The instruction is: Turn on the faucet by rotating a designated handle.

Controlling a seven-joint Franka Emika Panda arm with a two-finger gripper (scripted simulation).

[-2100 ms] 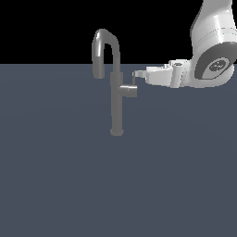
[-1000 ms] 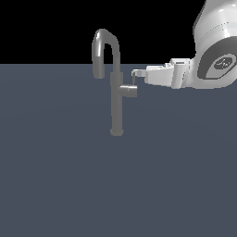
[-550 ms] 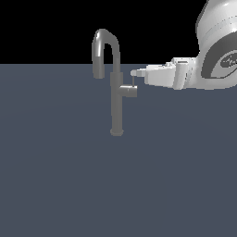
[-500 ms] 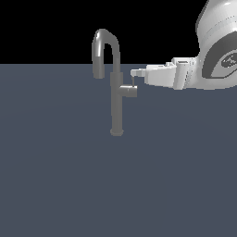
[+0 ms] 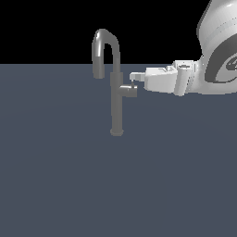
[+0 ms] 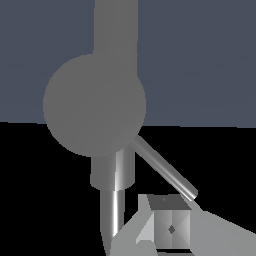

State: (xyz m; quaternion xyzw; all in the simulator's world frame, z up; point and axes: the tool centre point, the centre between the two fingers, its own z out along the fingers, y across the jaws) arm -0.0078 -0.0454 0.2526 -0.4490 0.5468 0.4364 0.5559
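Observation:
The faucet point(image 5: 116, 109) is a slim grey column with a hooked gooseneck spout point(image 5: 102, 41), standing on the flat grey floor. Its handle point(image 5: 128, 91) is a short stub sticking out toward the exterior view's right, with a thin lever rod point(image 5: 133, 84) rising from it. My gripper point(image 5: 133, 76) reaches in from that side, its tip right at the rod's upper end. In the wrist view the handle point(image 6: 95, 105) shows end-on as a round disc. The lever rod point(image 6: 165, 170) slants from it to my gripper point(image 6: 170, 225). The fingers appear as one block with no gap.
The white arm point(image 5: 203, 74) fills the upper part of the exterior view's right. The faucet's small round base point(image 5: 116, 133) sits on the plain grey-blue floor point(image 5: 115, 185). No other objects are in view.
The gripper has edged a little toward the exterior view's left, closing on the lever rod. The faucet body looks unchanged, but the lever rod has tipped lower.

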